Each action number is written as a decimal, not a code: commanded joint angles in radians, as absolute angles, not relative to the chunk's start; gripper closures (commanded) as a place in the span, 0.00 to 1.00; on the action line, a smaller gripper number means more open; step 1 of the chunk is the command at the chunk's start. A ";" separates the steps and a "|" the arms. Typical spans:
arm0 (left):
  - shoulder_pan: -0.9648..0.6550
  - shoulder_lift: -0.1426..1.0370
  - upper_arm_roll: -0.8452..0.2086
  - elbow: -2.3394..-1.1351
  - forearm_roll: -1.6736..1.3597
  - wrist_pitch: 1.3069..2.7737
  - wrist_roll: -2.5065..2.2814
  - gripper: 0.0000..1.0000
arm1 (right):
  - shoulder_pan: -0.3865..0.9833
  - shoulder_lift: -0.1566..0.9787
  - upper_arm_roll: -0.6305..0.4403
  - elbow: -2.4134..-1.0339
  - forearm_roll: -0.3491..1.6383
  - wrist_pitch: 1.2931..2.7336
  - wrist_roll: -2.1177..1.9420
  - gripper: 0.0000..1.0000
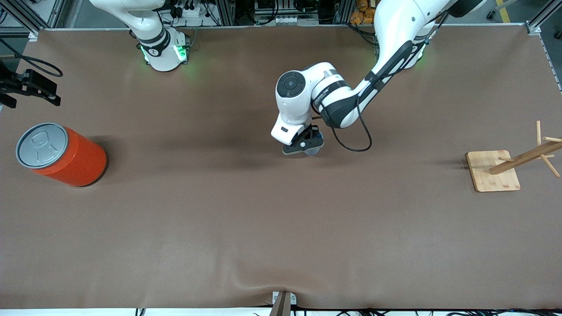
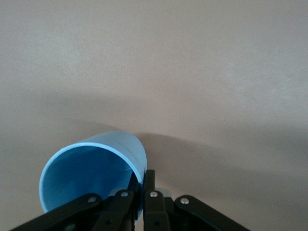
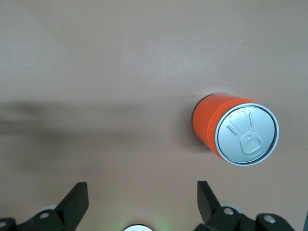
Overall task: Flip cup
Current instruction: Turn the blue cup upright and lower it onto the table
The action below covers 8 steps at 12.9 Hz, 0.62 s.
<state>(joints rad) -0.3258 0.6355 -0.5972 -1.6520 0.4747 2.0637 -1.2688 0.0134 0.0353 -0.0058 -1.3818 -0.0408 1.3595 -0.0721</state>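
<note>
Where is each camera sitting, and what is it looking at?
Front view: high across the table, facing both arms; shows the left claw shut on the blue cup, and the wooden rack.
Left wrist view: on the left arm, looking down at the cup it pinches by the rim.
Right wrist view: on the right arm, looking down past its open right claw at the orange can.
Shared: front and right wrist views both show the orange can.
</note>
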 commanded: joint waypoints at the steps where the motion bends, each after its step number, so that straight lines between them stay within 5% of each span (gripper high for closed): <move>1: -0.344 0.675 -0.594 -1.629 0.538 2.060 -1.325 1.00 | -0.003 0.046 0.005 -1.358 -0.025 1.342 -0.077 0.00; 8: -0.341 0.721 -0.580 -1.632 0.538 2.137 -1.341 1.00 | -0.015 0.048 0.009 -1.358 -0.023 1.331 -0.078 0.00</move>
<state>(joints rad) -0.3318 0.6898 -0.5952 -1.6504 0.5072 2.1073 -1.3169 0.0111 0.0360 -0.0058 -1.3818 -0.0408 1.3479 -0.0721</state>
